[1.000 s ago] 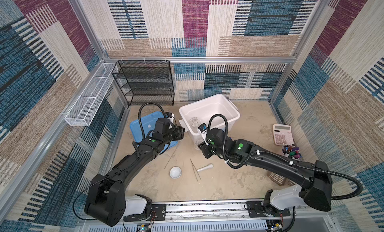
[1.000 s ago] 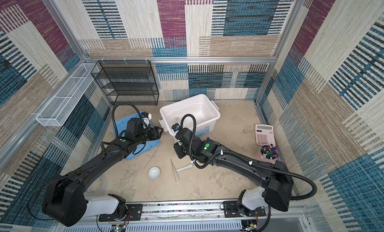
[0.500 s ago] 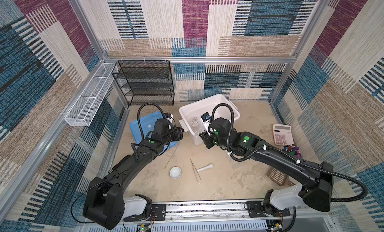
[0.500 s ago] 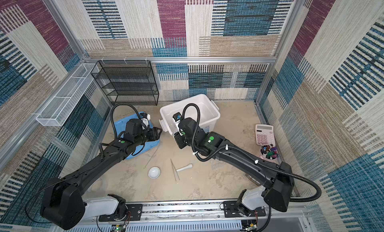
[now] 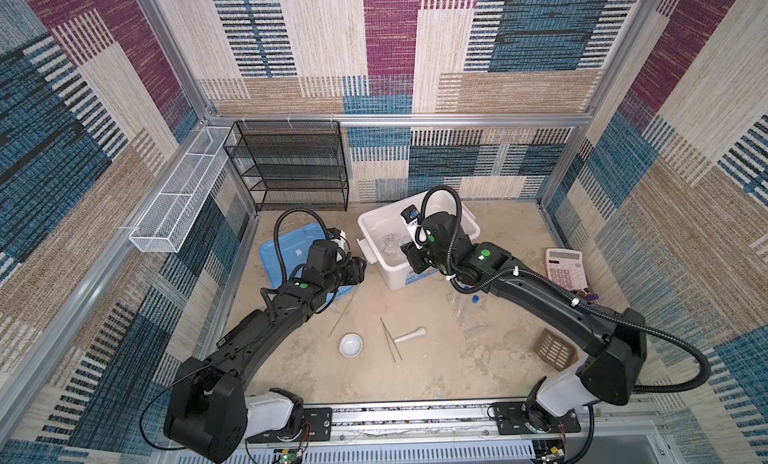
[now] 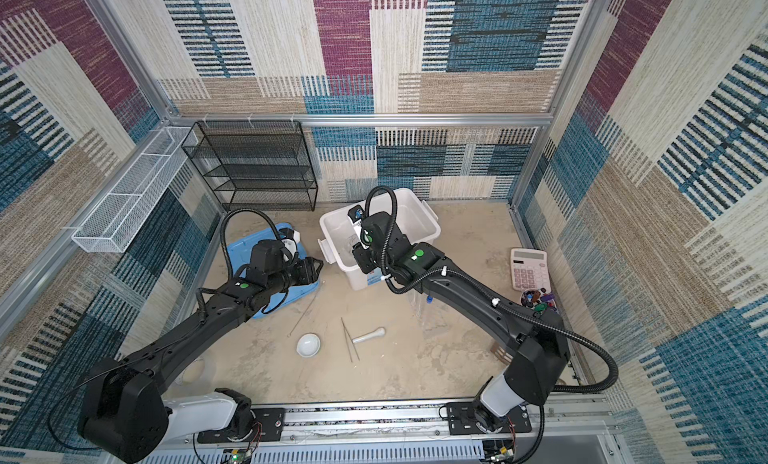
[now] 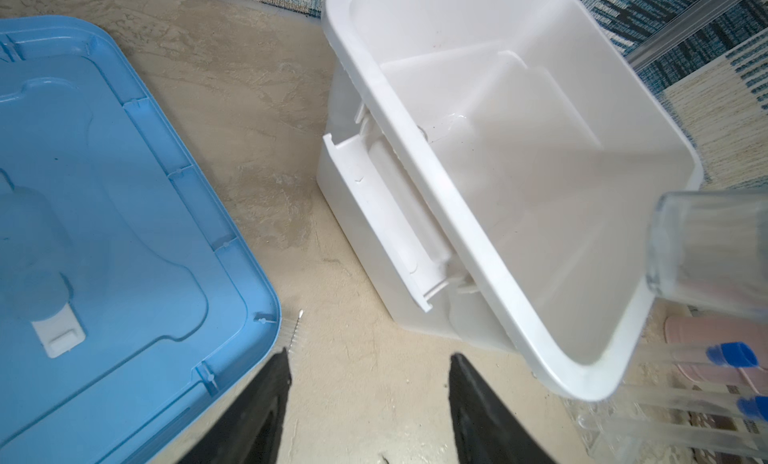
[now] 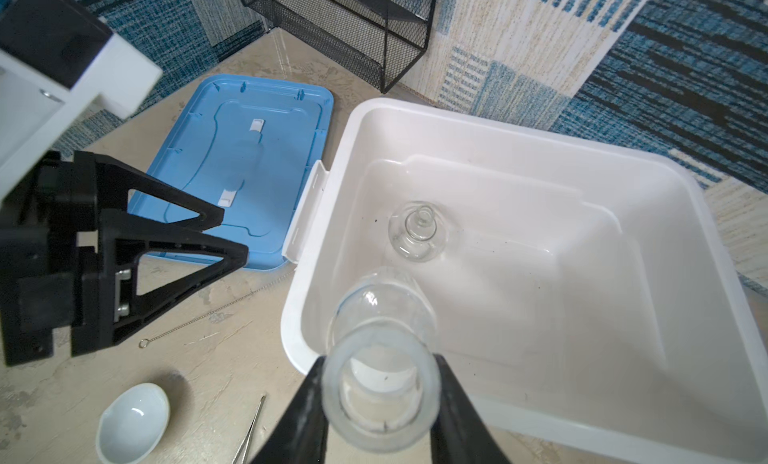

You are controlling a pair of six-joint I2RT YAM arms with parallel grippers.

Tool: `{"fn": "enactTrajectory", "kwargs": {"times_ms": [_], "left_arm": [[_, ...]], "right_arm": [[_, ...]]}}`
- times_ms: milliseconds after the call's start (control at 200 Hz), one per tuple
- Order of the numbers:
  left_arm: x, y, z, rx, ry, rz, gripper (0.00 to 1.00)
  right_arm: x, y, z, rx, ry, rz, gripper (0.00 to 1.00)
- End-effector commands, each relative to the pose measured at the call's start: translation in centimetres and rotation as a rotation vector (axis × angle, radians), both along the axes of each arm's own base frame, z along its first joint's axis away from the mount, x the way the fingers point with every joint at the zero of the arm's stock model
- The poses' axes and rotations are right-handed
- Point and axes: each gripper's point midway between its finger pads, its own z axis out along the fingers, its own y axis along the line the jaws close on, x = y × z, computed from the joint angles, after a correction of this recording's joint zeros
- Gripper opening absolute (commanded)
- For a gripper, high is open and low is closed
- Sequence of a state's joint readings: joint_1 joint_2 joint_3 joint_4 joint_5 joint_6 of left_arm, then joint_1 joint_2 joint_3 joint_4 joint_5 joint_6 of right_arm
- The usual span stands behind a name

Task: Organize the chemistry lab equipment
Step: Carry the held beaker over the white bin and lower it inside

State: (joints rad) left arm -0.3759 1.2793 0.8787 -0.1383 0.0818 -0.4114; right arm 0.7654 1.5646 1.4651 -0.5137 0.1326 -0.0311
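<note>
Glass flask (image 8: 378, 312) is clamped in my right gripper (image 8: 380, 370) over the bin (image 8: 519, 136), left gripper (image 7: 370, 356) agape and empty; next, I reckon, lower it beside the other flask (image 8: 417, 233) and release.

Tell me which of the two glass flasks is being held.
The flask gripped at its neck by the right gripper; the other flask stands in the white bin.

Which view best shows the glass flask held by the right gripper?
The right wrist view: the glass flask fills the centre, its neck clamped in the right gripper, over the white bin. The left wrist view catches only part of the flask, blurred and cut off. In both top views the right arm hides it.
</note>
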Motion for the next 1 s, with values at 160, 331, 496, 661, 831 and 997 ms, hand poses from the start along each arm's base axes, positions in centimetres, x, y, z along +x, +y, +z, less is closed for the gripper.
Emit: {"fn": "enactTrajectory", "kwargs": {"times_ms": [160, 331, 496, 661, 831, 997], "left_arm": [[-0.3, 0.5, -0.3, 0.04, -0.013, -0.001, 0.64], [-0.3, 0.6, -0.7, 0.046, -0.007, 0.0, 0.64], [-0.4, 0.7, -0.7, 0.055, -0.007, 0.001, 0.64], [-0.4, 0.8, -0.9, 0.064, -0.004, 0.004, 0.65], [-0.4, 0.8, -1.2, 0.062, 0.0, 0.005, 0.65], [-0.4, 0.9, -1.4, 0.066, 0.003, 0.007, 0.65]], "right_arm": [[2.9, 1.6, -1.1, -0.034, -0.013, 0.11, 0.38], [4.0, 2.5, -4.0, -0.071, 0.042, 0.178, 0.38], [4.5, 3.7, -4.7, -0.09, 0.054, 0.246, 0.37], [5.4, 3.6, -6.2, -0.141, 0.065, 0.255, 0.38], [6.1, 3.8, -8.0, -0.179, 0.101, 0.279, 0.37], [6.6, 4.1, -9.6, -0.201, 0.123, 0.291, 0.37]]}}
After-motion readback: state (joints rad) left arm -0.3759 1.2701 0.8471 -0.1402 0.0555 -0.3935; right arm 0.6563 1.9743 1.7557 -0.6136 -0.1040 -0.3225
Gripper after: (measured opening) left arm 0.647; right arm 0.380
